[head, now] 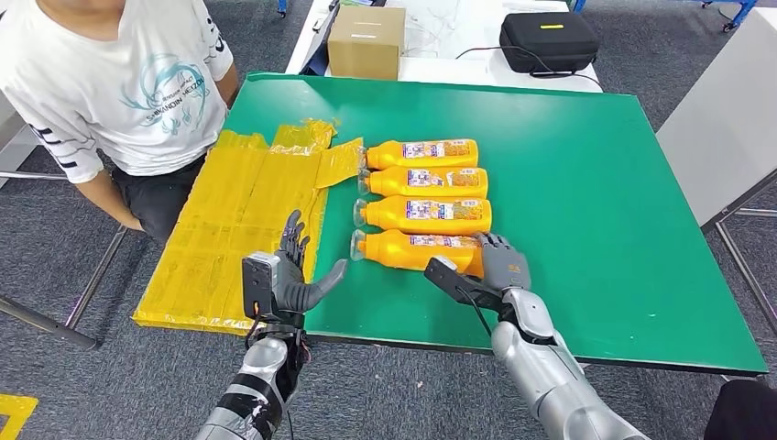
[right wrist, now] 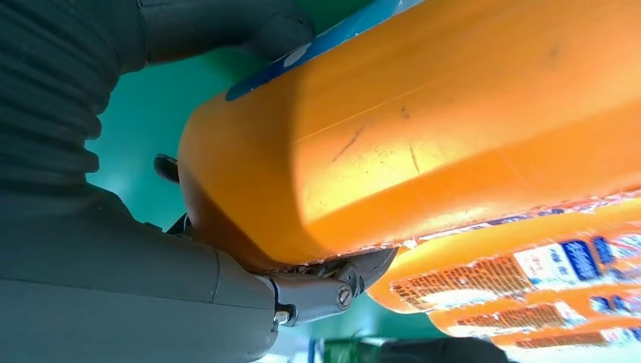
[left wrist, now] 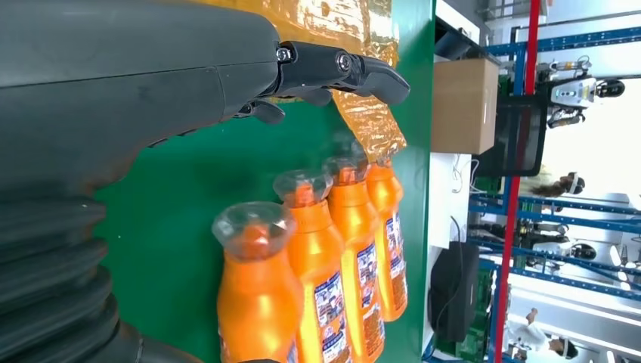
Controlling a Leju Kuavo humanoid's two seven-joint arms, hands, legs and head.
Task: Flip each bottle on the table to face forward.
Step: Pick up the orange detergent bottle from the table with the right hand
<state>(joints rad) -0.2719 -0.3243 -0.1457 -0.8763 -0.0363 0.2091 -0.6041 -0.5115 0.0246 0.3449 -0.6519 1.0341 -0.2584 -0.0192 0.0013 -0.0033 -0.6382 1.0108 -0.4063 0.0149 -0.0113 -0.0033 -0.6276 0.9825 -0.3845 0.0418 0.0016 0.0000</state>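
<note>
Four orange bottles lie on their sides in a row on the green table (head: pixel 586 211), touching flank to flank, clear caps toward the robot's left and bases toward its right; the nearest bottle (head: pixel 417 248) lies closest to the table's front edge, with the second bottle (head: pixel 426 214), third bottle (head: pixel 426 181) and farthest bottle (head: pixel 421 152) ranked behind it. Each appears to be a rigid, smooth plastic container filled with orange liquid, so it is judged moderately heavy, stiff under pressure, somewhat slippery on its glossy wall, and not fragile; the flattened body suggests that it will roll in distinct steps from face to face, not freely. The broad base end or mid-body seems the soundest place to take hold, since the narrow neck and clear cap (left wrist: pixel 253 227) offer little leverage for turning. The right hand (head: pixel 499 266) is at the base end of the nearest bottle, and the right wrist view shows its thumb on one side and its dark fingers (right wrist: pixel 332 283) curled under the opposite edge, enclosing the bottle's base. The left hand (head: pixel 293 280) hovers just beside the table's front edge, near the yellow plastic sheet (head: pixel 238 229), fingers (left wrist: pixel 340 68) extended and spread, holding nothing and touching no bottle.
</note>
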